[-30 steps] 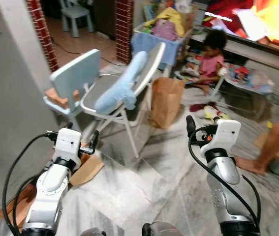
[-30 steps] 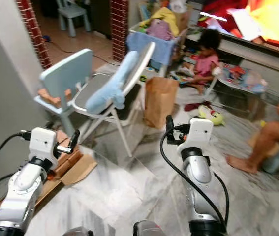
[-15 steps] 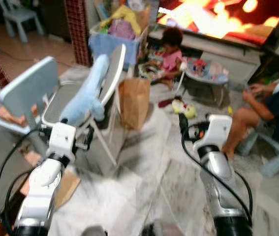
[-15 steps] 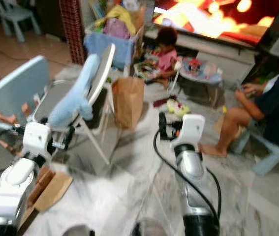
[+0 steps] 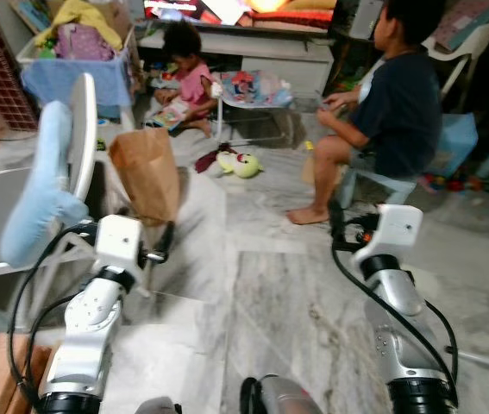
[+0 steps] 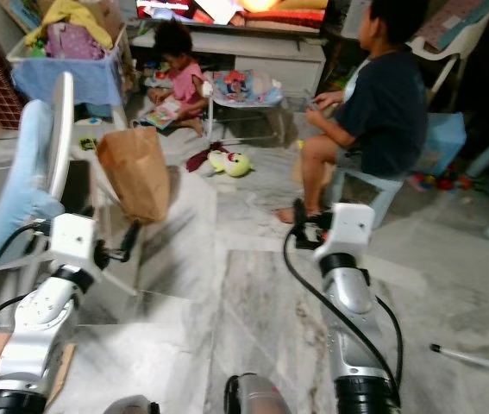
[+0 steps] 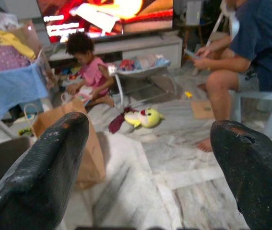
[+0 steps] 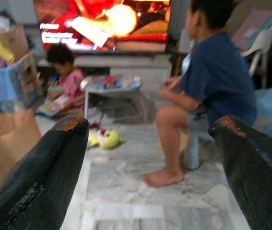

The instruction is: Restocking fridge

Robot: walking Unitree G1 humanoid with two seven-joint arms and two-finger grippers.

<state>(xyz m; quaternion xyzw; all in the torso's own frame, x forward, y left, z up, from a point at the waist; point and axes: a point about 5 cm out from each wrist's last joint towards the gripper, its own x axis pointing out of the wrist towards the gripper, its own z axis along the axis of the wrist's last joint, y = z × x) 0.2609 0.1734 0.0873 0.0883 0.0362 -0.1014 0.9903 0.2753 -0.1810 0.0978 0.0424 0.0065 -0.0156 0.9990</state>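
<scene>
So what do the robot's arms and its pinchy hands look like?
Both arms are shiny silver tubes with rounded joints, each topped by a white boxy wrist block. Looping black cables run along them. The left gripper and right gripper each have two long black fingers, thick, rounded and roughly textured, with scuffed, worn tips.

Brown paper bag (image 5: pixel 145 175): upright on marble floor, top open and crumpled, ahead of left gripper (image 7: pixel 145 158), beside folding chair.
</scene>
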